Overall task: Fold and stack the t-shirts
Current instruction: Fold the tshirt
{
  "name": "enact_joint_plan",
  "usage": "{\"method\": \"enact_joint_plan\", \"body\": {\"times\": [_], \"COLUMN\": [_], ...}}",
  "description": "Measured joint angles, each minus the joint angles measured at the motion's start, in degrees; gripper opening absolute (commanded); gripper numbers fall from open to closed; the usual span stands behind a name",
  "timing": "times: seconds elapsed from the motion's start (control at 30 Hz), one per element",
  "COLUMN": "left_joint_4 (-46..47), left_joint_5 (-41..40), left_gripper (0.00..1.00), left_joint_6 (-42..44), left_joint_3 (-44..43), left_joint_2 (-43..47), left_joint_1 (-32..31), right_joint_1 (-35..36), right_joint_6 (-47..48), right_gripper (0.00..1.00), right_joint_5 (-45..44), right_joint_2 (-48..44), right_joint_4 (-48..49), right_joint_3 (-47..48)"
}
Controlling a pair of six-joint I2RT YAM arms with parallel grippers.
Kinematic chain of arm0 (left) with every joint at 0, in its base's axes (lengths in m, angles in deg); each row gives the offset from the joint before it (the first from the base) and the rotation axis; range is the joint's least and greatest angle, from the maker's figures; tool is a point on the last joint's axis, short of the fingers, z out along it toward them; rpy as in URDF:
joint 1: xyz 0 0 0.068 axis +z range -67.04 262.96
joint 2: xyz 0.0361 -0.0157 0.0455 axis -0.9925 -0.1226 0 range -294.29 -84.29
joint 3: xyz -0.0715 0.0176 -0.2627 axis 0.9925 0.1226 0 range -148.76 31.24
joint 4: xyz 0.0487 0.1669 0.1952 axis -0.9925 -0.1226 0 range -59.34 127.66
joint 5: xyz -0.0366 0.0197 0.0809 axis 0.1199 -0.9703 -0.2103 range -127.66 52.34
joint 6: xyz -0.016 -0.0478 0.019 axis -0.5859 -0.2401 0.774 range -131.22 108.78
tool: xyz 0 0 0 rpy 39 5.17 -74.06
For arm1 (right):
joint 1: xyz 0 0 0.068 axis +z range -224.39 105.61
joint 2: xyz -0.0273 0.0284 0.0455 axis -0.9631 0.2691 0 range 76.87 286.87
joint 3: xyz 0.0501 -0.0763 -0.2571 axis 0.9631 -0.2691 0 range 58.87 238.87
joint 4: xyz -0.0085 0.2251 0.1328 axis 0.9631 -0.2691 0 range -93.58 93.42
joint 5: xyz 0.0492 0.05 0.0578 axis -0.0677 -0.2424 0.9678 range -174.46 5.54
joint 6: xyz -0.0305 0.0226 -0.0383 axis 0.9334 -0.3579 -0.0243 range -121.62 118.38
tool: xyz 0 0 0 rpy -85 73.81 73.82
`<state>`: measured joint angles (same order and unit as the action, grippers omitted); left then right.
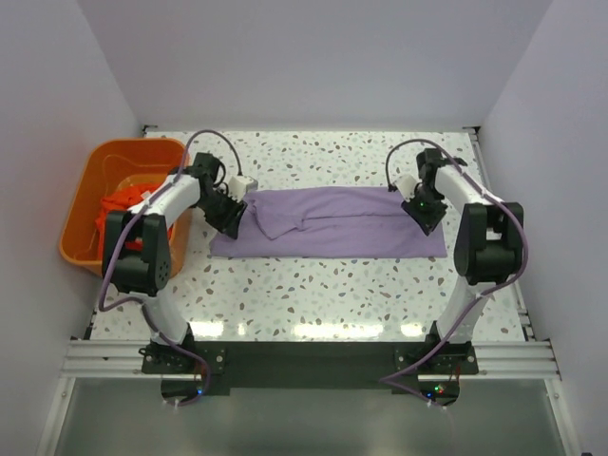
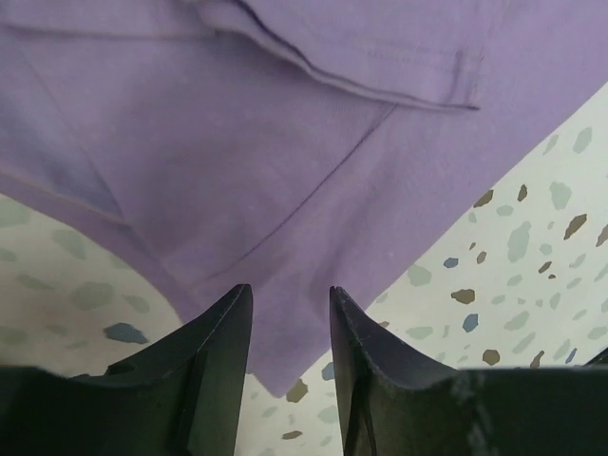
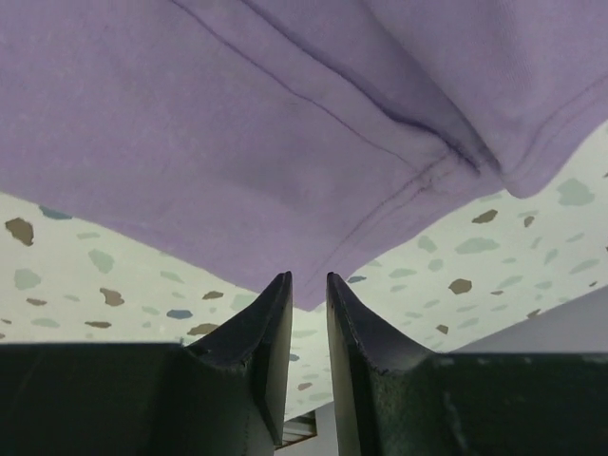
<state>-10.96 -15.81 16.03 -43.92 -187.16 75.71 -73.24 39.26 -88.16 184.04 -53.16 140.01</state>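
Purple shirt (image 1: 332, 223) lies mid-table as a folded strip running 9 to 3 o'clock. The left gripper (image 1: 231, 226) is at its 9 o'clock end with jaws apart around a corner; the right gripper (image 1: 427, 218) is at its 3 o'clock end, jaws nearly together, and I cannot tell whether they hold cloth. If either pinches only the top layer or misses the edge, the ends would likely lift unevenly and the fold would skew or fall open.
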Motion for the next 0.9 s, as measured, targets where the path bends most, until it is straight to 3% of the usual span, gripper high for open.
{"method": "enact_joint_plan", "body": {"times": [0.37, 0.63, 0.9], "left_joint_4": [7.3, 7.3, 11.9], "left_joint_5": [-3.5, 0.7, 3.3], "left_gripper": [0.36, 0.47, 0.54], "left_joint_6": [-4.2, -4.9, -13.2], "left_joint_3": [9.6, 7.3, 2.1], "left_joint_2": [-0.4, 3.0, 3.9], "left_joint_1": [0.0, -0.7, -7.4], "right_joint_1": [0.4, 0.6, 0.6], "right_joint_6": [-1.9, -3.5, -6.4], "right_gripper": [0.23, 0.29, 0.31], "right_joint_5": [-6.6, -4.6, 0.6], "right_joint_2": [5.7, 4.9, 3.4], "right_joint_4": [7.8, 5.9, 1.6], "right_joint_3": [-4.8, -4.0, 4.2]}}
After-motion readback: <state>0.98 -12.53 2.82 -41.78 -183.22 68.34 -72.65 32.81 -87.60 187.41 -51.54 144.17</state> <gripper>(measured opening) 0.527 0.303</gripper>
